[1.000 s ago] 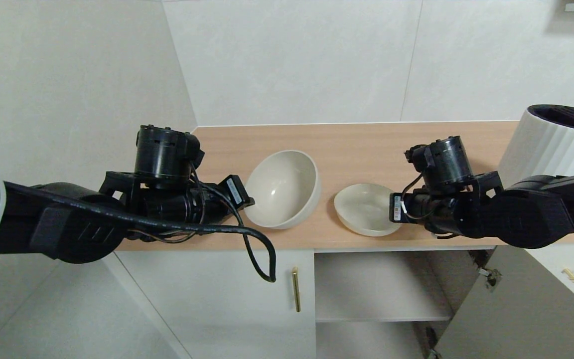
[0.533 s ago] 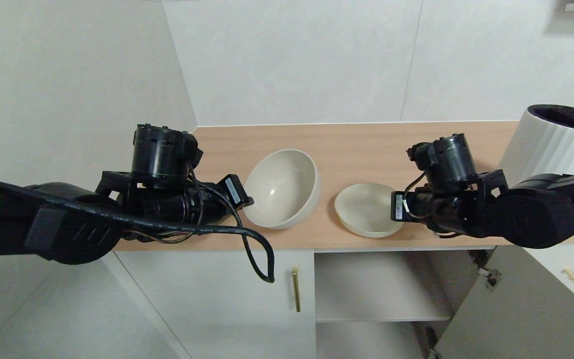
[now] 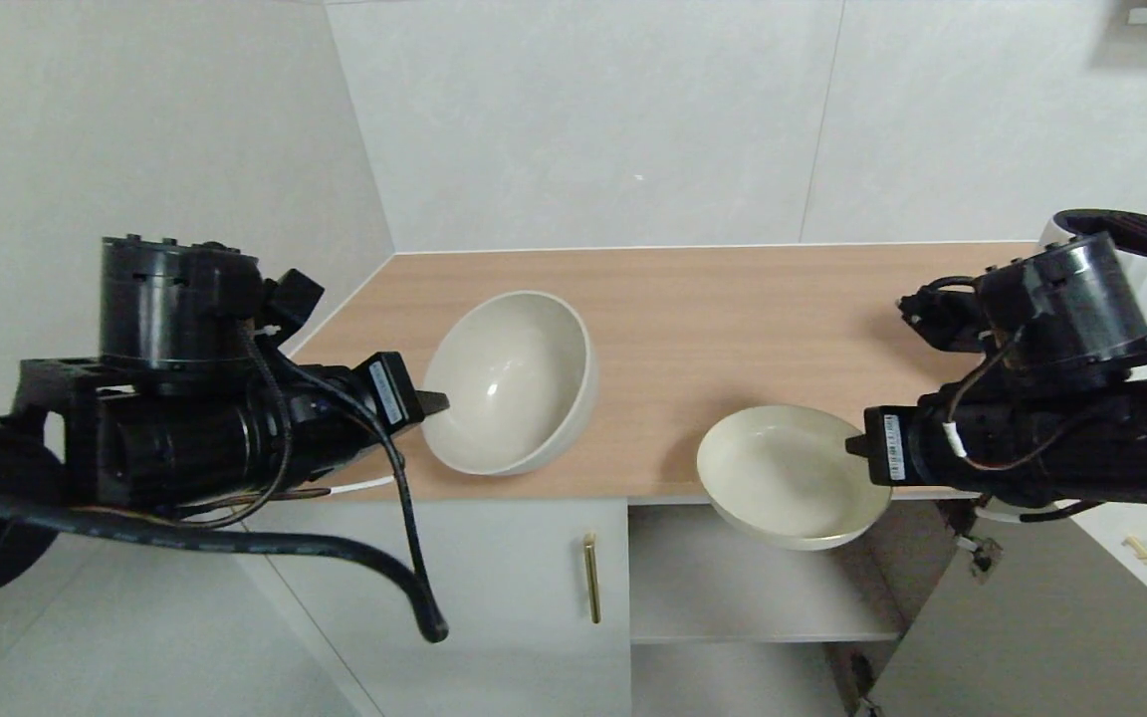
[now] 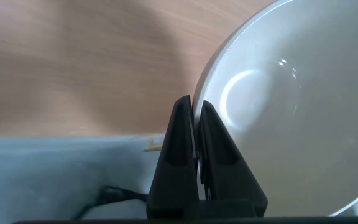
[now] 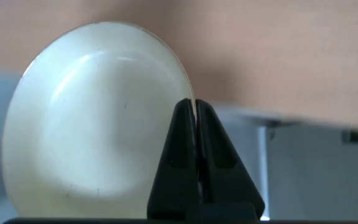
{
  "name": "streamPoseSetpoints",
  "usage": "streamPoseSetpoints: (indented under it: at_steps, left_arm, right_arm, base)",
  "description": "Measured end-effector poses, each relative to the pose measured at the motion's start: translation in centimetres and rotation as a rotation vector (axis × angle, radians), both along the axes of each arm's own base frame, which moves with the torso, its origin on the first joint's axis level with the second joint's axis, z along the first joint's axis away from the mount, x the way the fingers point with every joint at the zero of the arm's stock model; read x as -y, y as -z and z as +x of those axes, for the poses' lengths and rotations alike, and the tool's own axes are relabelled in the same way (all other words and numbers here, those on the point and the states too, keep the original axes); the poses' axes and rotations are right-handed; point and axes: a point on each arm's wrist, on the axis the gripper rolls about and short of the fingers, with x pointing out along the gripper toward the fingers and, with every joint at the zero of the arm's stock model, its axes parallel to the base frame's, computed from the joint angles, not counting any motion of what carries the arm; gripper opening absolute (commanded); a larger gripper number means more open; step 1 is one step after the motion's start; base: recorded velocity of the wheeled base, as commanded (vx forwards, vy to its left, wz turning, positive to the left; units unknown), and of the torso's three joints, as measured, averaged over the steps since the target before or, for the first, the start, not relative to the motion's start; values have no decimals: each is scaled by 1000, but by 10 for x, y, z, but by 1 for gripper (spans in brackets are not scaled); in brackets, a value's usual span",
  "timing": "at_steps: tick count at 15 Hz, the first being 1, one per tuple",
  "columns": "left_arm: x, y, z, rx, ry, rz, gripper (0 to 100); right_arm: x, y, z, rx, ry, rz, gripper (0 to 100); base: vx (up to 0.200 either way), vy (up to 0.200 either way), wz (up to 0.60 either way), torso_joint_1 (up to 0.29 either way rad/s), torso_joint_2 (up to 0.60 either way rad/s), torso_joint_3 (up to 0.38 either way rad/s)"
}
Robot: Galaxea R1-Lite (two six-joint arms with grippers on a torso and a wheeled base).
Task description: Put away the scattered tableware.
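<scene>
A large cream bowl point(image 3: 512, 382) hangs tilted over the wooden counter point(image 3: 703, 319) near its front left, with my left gripper point(image 3: 426, 403) shut on its left rim. The left wrist view shows the bowl point(image 4: 291, 106) with the left gripper point(image 4: 195, 109) pinching its rim. A smaller shallow cream bowl point(image 3: 788, 476) is held out past the counter's front edge, above the open cupboard point(image 3: 753, 578); my right gripper point(image 3: 857, 446) is shut on its right rim. In the right wrist view the small bowl point(image 5: 98, 118) sits between the closed fingers of the right gripper point(image 5: 194, 109).
A white ribbed container point(image 3: 1121, 269) stands at the counter's right end, behind my right arm. Below the counter, a cupboard door with a brass handle point(image 3: 589, 578) is closed on the left; the right compartment is open with a shelf point(image 3: 763, 627). Tiled walls close the back and left.
Both arms have lifted and pulled toward me. The large bowl has moved left and nearer; the small bowl has left the counter and now hangs past its front edge.
</scene>
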Motion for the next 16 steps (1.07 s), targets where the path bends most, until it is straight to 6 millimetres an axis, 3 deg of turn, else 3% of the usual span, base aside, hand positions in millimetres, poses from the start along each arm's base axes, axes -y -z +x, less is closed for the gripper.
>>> streamPoseSetpoints:
  at_steps: [2, 5, 8, 13, 16]
  left_arm:
    - [-6, -5, -11, 34, 14, 23, 0]
    - [-9, -9, -19, 51, 17, 24, 0]
    - [-8, -9, -21, 49, 24, 25, 0]
    - [-6, -7, -21, 41, 29, 28, 0]
    - [-6, -7, -20, 38, 29, 31, 0]
  right_arm:
    - [9, -10, -19, -27, -34, 3, 0]
    - [13, -19, -29, -5, -50, 19, 0]
    - [14, -20, -32, 3, -55, 15, 0]
    - [14, -12, -33, -4, -78, -27, 0]
    - [13, -10, -31, -9, -78, -29, 0]
  base:
    - [0, 0, 0, 0, 0, 0]
    - [0, 0, 0, 0, 0, 0]
    - [0, 0, 0, 0, 0, 0]
    - [-200, 0, 0, 3, 0, 2]
    - [0, 0, 0, 0, 0, 0]
